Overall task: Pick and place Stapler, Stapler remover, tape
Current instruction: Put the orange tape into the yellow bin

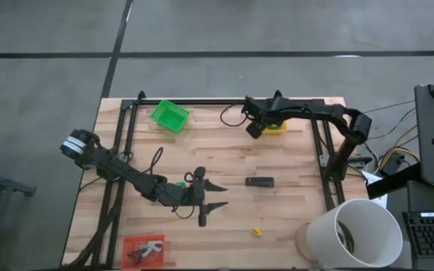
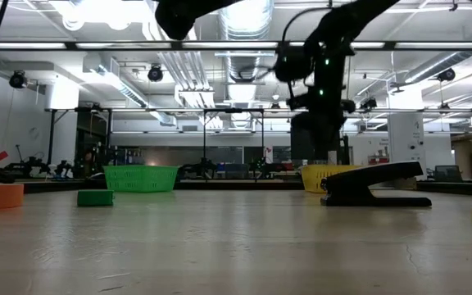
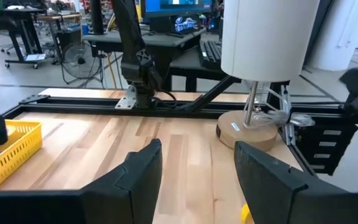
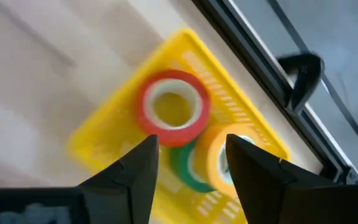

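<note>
Stapler beside open left claw

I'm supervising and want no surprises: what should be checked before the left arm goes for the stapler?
1. Left gripper open: ok.
2. Left gripper empty: ok.
3. Stapler lying free on the table: ok.
4. Path from left gripper to stapler bare: ok.
5. Right gripper away from the stapler, over the yellow basket: ok.
6. Which basket takes the stapler: cannot tell.
</note>
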Tool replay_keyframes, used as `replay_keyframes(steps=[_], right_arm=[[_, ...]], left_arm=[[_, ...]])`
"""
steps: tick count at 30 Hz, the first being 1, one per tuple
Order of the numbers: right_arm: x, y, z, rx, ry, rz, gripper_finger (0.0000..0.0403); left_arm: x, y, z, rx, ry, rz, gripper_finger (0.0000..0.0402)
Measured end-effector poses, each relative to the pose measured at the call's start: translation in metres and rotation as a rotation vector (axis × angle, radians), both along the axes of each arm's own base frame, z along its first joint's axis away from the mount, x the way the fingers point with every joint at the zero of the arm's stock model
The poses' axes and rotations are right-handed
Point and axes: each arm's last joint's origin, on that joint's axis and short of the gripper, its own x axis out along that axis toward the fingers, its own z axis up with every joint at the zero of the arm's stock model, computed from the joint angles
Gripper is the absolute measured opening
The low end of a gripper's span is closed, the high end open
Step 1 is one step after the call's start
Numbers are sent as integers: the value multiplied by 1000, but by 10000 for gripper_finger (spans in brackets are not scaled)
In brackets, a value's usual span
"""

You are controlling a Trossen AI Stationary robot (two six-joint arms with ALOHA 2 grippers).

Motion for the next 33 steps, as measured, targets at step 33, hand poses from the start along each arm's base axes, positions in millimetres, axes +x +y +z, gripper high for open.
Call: replay_keyframes(steps=[33], right_arm=[[-25, 237, 20, -9, -696, 723, 89]], left_arm=[[-103, 29, -55, -541, 1183, 450, 202]])
